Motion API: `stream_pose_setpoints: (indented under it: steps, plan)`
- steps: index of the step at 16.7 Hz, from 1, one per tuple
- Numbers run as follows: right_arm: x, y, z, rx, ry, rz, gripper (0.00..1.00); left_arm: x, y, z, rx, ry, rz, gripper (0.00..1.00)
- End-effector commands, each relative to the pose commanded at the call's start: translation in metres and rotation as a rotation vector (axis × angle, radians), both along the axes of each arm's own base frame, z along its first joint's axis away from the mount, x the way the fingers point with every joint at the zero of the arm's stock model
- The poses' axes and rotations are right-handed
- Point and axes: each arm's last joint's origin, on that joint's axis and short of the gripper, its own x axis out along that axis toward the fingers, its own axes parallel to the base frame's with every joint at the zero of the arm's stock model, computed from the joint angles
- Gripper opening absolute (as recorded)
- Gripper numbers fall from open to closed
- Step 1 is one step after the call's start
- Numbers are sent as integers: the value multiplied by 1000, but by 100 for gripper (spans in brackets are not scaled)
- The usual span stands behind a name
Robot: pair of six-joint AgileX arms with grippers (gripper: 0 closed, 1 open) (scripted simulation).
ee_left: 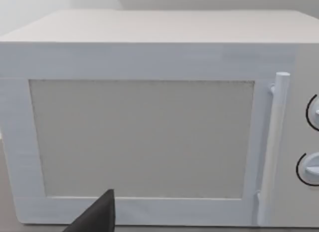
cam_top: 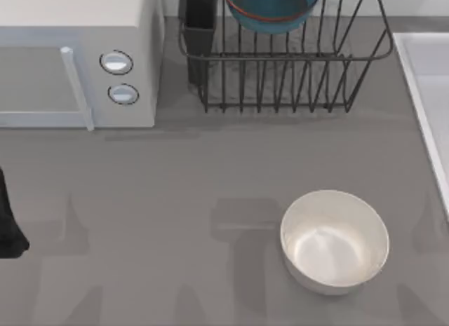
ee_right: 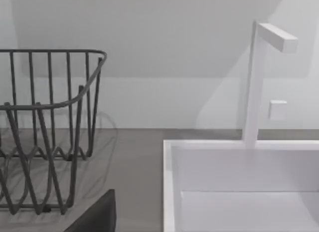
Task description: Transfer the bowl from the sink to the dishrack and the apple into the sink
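Note:
The teal-blue bowl (cam_top: 272, 9) with its thin red line sits inside the dark wire dishrack (cam_top: 295, 80) at the back of the table, next to the black utensil cup (cam_top: 200, 24). At the table's right edge is the pale sink (cam_top: 421, 87). Its rim (ee_right: 168, 182) and white faucet (ee_right: 256, 82) face my right wrist, with the dishrack (ee_right: 50, 137) beside them. The apple is out of view. A dark part of my left arm (cam_top: 8, 221) is at the left edge, and the dark tip of my left gripper (ee_left: 99, 217) faces the microwave. My right gripper (ee_right: 99, 217) shows as a dark tip low before the sink.
A white microwave (cam_top: 77, 52) with two round knobs stands at the back left, its door and handle (ee_left: 276, 142) close before my left wrist. A glossy white bowl (cam_top: 334, 240) sits on the grey tabletop at the front right.

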Motion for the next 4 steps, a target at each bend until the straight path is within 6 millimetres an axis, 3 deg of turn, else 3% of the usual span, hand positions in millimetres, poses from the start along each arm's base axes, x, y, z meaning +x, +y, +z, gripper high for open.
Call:
stream_pose_setpoints:
  steps: [4]
  plan:
    - [-1,1,-4,1,10,1,100,0,0,0,0,0,0,100]
